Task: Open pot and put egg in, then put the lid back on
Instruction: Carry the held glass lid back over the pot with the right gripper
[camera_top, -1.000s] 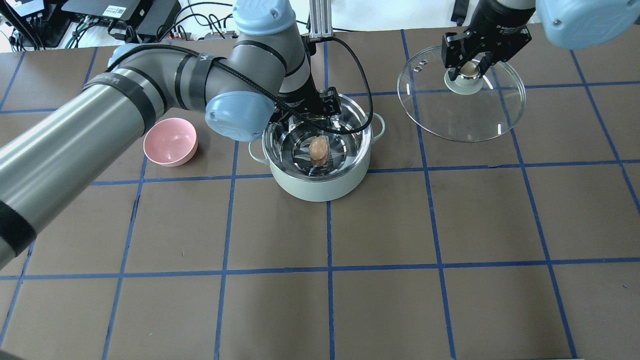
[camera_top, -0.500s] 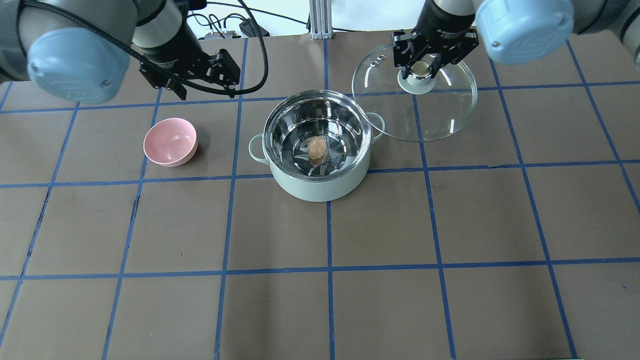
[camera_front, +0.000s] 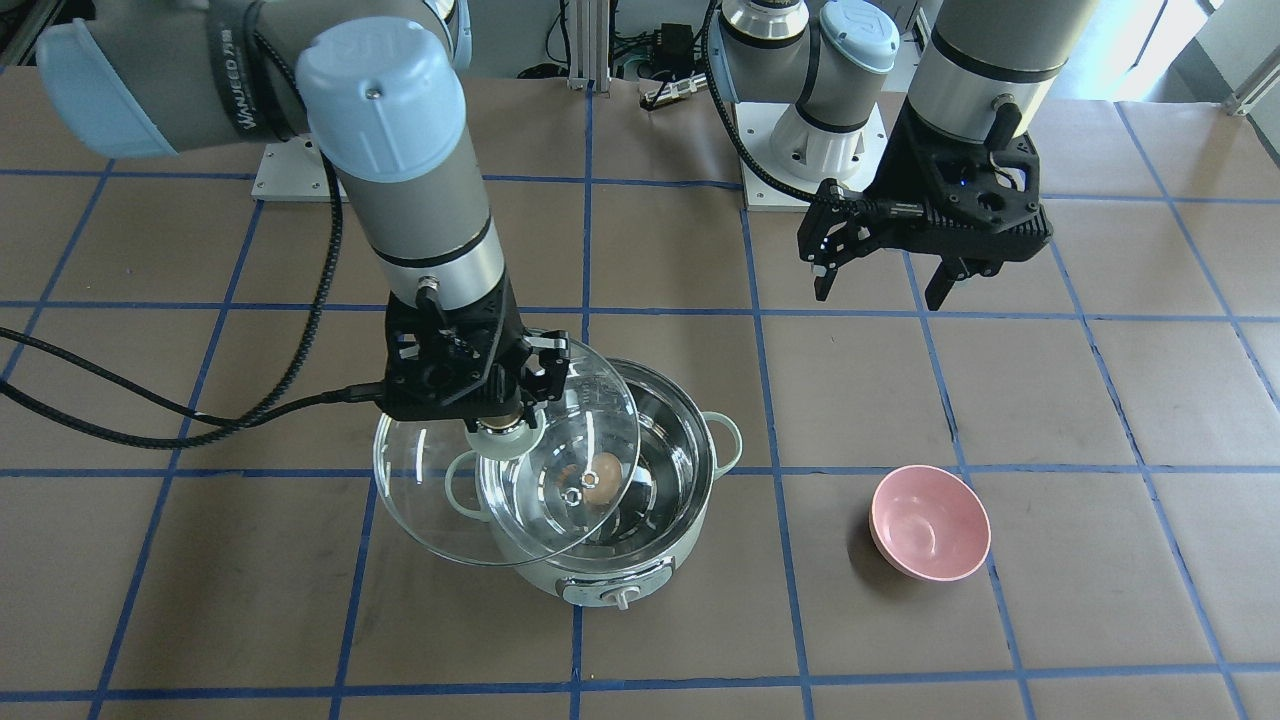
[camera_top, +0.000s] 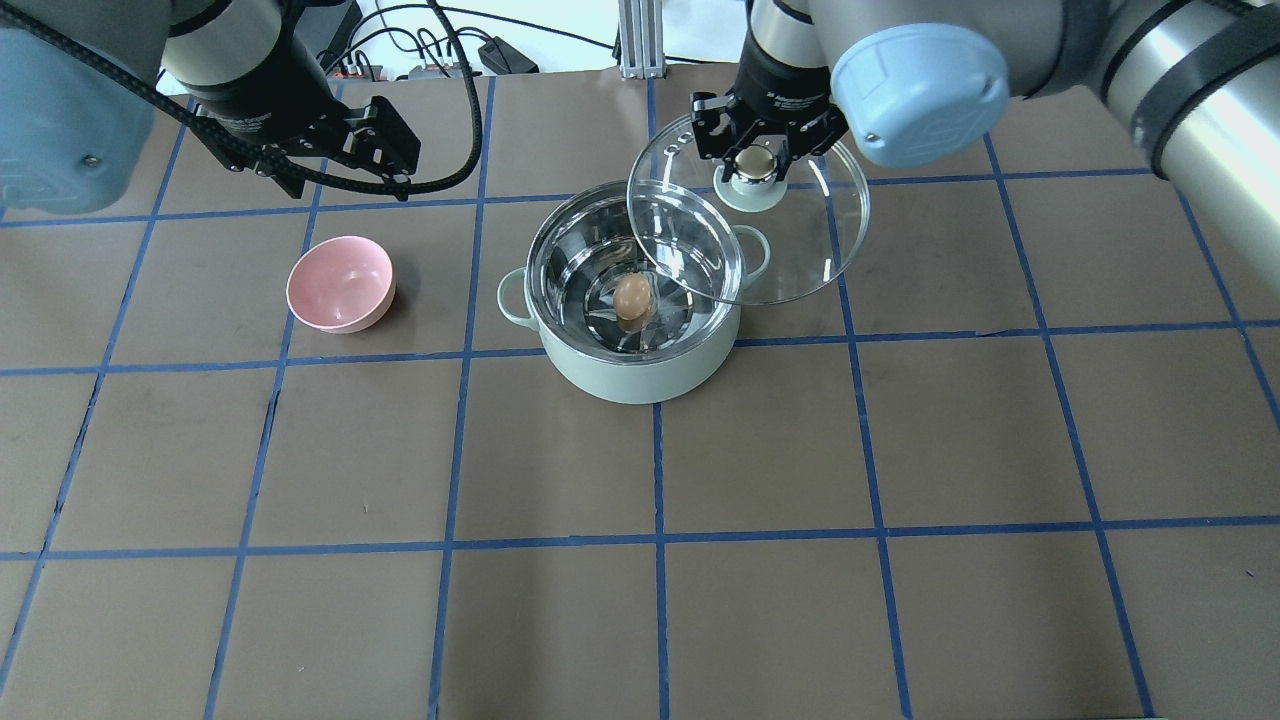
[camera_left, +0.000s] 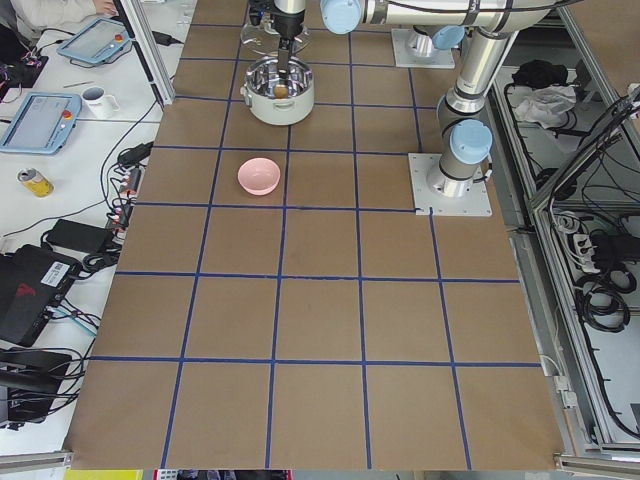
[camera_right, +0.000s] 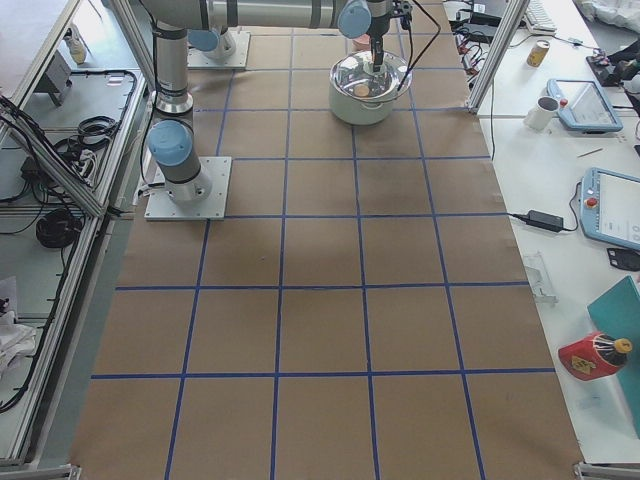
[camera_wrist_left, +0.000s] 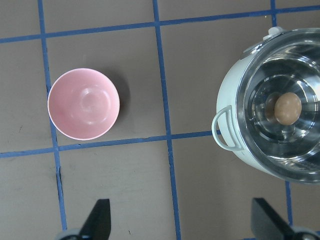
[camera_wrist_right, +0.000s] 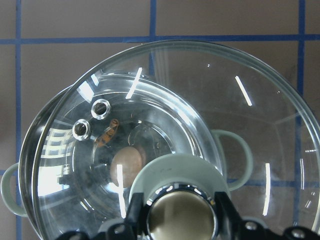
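Note:
The mint-green pot (camera_top: 640, 375) stands open mid-table, with the brown egg (camera_top: 632, 296) lying on its steel bottom. My right gripper (camera_top: 756, 160) is shut on the beige knob of the glass lid (camera_top: 800, 250). It holds the lid tilted in the air, overlapping the pot's right rim. The front view shows the lid (camera_front: 430, 500) partly over the pot (camera_front: 615, 592) and egg (camera_front: 600, 478). The right wrist view sees the egg (camera_wrist_right: 127, 165) through the lid (camera_wrist_right: 200, 100). My left gripper (camera_top: 345, 170) is open and empty, raised behind the pink bowl.
A pink bowl (camera_top: 340, 283) sits empty left of the pot, also in the left wrist view (camera_wrist_left: 83, 103). The left arm's black cable hangs near the table's back edge. The brown table has blue grid lines.
My right gripper has carried the lid left, from beside the pot to over its right rim. My left gripper has risen out of the pot and gone back-left. The egg stays in the pot.

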